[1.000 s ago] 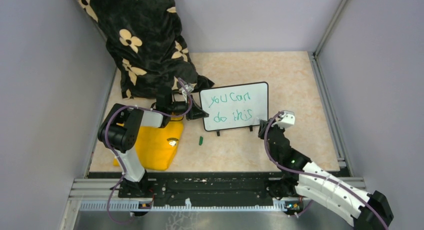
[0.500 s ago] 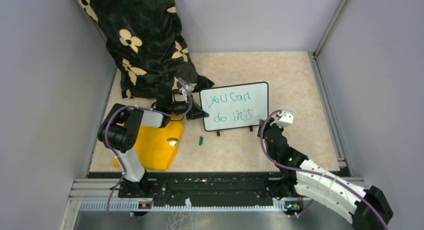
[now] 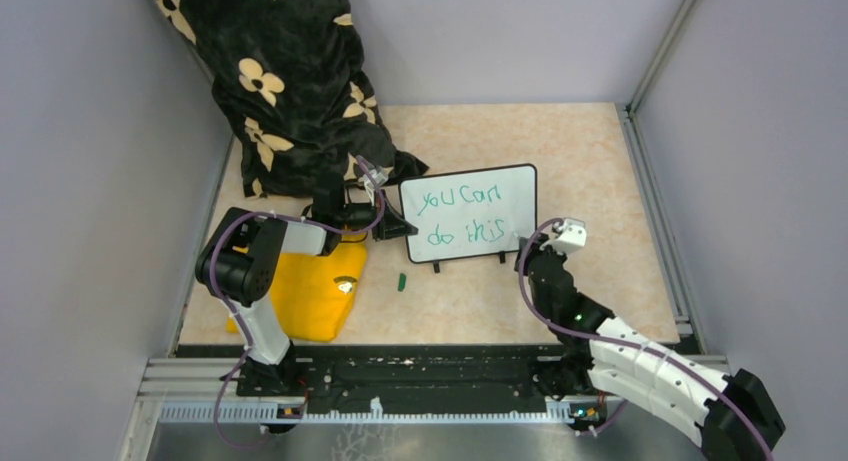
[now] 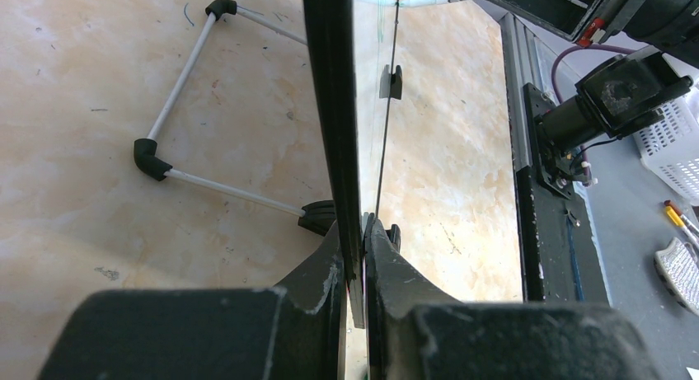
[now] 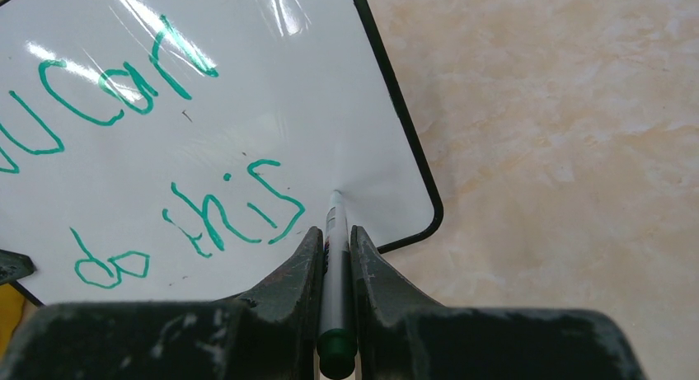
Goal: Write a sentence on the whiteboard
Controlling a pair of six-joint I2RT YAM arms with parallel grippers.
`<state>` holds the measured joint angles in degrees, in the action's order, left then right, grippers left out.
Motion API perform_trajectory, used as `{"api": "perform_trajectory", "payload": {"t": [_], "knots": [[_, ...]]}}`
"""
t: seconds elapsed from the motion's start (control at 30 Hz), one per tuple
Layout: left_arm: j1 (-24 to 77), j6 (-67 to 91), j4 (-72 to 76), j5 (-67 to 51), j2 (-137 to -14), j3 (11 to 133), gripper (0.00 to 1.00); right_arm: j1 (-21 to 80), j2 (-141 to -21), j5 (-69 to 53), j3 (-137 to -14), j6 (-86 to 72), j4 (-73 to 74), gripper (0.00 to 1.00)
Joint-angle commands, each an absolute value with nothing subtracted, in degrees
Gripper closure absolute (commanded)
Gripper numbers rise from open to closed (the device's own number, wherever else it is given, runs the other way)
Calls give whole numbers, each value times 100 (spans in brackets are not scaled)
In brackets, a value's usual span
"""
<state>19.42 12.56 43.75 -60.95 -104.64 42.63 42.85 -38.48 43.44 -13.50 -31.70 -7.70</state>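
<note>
1. Cloth (image 3: 290,81), far left: black plush fabric with cream flower prints, heaped against the wall.
2. Yellow pad (image 3: 310,291), near left: soft, smooth, lying flat, partly under the left arm.
3. Left gripper (image 4: 360,232): dark scuffed jaws closed on the whiteboard's left edge.
4. Green piece (image 3: 401,280): small, lying on the table (image 3: 600,161) in front of the board's lower left corner.
5. Whiteboard (image 3: 470,213), table centre: glossy white rectangle with a thin black frame, rounded corners and two small black feet. It stands on its lower edge, and a stand (image 4: 177,91) of thin white rods with black elbow joints sits behind it.
6. Sentence (image 5: 124,149): green handwriting in two lines, "you can" above "do this", strokes uneven.
7. Right gripper (image 5: 332,236), at the board's lower right corner: jaws clamped on a marker (image 5: 334,265) with a slim white barrel and a green rear end. Its tip meets the white surface just right of the last word.
8. Table: beige marbled top, matte.
</note>
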Motion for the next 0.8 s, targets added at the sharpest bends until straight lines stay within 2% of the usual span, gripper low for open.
{"api": "perform_trajectory", "payload": {"t": [0.0, 0.77], "knots": [[2041, 699, 3840, -5564, -10610, 4189, 100, 4193, -3889, 4316, -1367, -3174, -1046, 100], [2054, 677, 3827, -5566, -10598, 4185, 100, 4074, -4086, 4232, -1399, -3157, -1081, 100]]}}
